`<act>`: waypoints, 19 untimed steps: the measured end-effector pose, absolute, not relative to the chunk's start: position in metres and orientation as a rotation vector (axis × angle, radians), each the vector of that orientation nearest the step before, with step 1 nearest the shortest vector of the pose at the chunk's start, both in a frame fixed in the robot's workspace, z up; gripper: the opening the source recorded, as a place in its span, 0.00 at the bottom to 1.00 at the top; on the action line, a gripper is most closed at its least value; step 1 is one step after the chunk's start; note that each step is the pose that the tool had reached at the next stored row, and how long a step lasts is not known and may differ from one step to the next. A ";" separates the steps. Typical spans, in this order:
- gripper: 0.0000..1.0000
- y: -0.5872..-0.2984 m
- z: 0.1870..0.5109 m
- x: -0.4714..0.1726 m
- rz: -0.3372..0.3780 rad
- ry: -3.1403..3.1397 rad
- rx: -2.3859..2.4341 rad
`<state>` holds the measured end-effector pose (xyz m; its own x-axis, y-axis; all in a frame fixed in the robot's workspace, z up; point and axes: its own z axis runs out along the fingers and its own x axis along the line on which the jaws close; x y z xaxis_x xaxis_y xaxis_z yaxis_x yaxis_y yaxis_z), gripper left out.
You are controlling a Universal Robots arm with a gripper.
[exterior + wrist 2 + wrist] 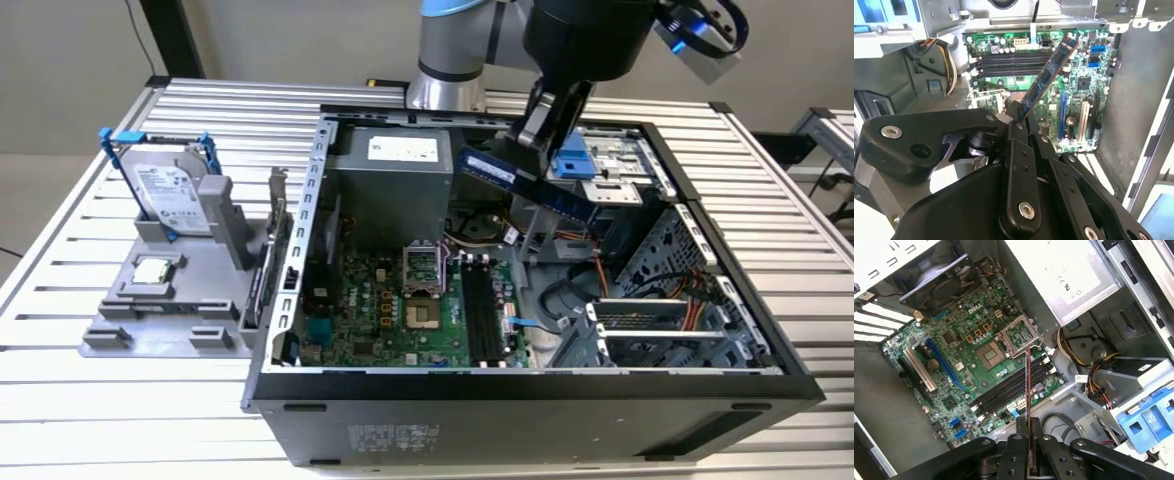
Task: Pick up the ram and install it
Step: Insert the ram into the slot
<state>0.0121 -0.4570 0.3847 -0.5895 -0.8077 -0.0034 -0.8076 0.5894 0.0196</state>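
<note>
firmly clenched on the ram (527, 185), the pincer (1019, 114) hangs over the open computer case (534, 385).
the ram juts tilted from the fingertips, above the motherboard's (374, 300) black slots (483, 310) and apart from them; a white printed label (403, 150) marks the grey power supply (387, 190).

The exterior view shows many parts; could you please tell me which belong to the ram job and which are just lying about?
Belongs to the job: the ram, held by the gripper above the open case; the black slots on the motherboard.

Lying about: the hard drive, the grey stand and the upright card, all on the table beside the case.
</note>
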 end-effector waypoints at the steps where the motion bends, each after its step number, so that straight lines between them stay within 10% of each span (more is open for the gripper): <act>1: 0.00 -0.457 0.385 0.012 -0.030 -2.803 1.406; 19: 0.00 -0.457 0.385 0.012 -0.031 -2.924 1.138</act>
<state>0.0120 -0.4570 0.3847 -0.7369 -0.6760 -0.0034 -0.6759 0.7367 0.0196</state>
